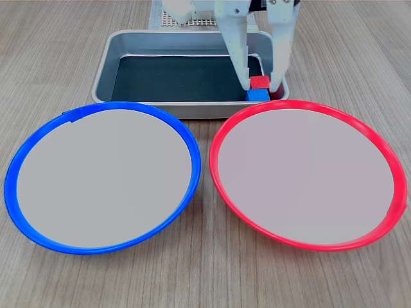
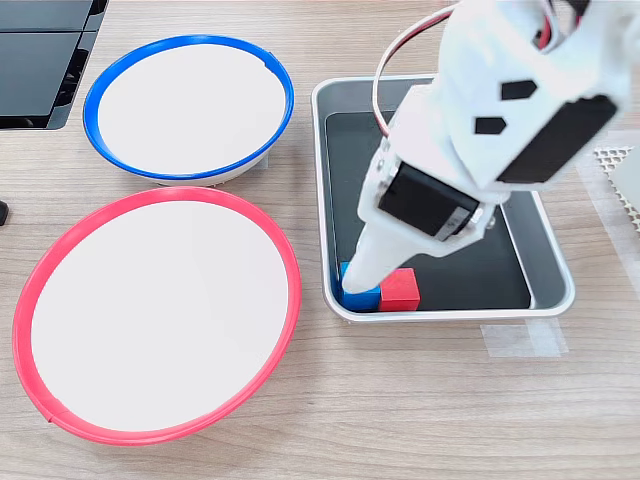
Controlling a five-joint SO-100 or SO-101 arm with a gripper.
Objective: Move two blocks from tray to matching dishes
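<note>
Left to right in the first exterior view: blue-rimmed dish point(image 1: 103, 176) on the table point(image 1: 58, 38), empty. Red-rimmed dish point(image 1: 308, 173) beside it, rims near but apart, also empty. Grey tray point(image 1: 106, 74) behind both, toward the table's far edge.

Both blocks in the tray's near corner at the first exterior view's right, tight against the wall next to the red-rimmed dish. Red block point(image 1: 261, 81) and blue block point(image 1: 257, 94) touching each other; side by side in the second exterior view, blue point(image 2: 352, 296) closer to the tray's corner, red point(image 2: 400, 289) next to it.

End effector point(image 1: 260, 82) lowered into that corner, fingers spread, one finger point(image 1: 239, 64) left of the blue block and the other right of it, straddling. Contact with the blue block not clear; not yet clamped, nothing lifted. In the second exterior view, one fingertip point(image 2: 362, 280) down over the blue block, hiding part of it.

Step judged: coming down on the blue block. Nothing delivered so far.

Risks: blocks touching, so a closing finger may catch the red one too, drag it or wedge both. Tray wall close, little room for the outer finger, possible jam or scrape on the rim. Off-centre pinch could twist the blue block out on lift.
</note>
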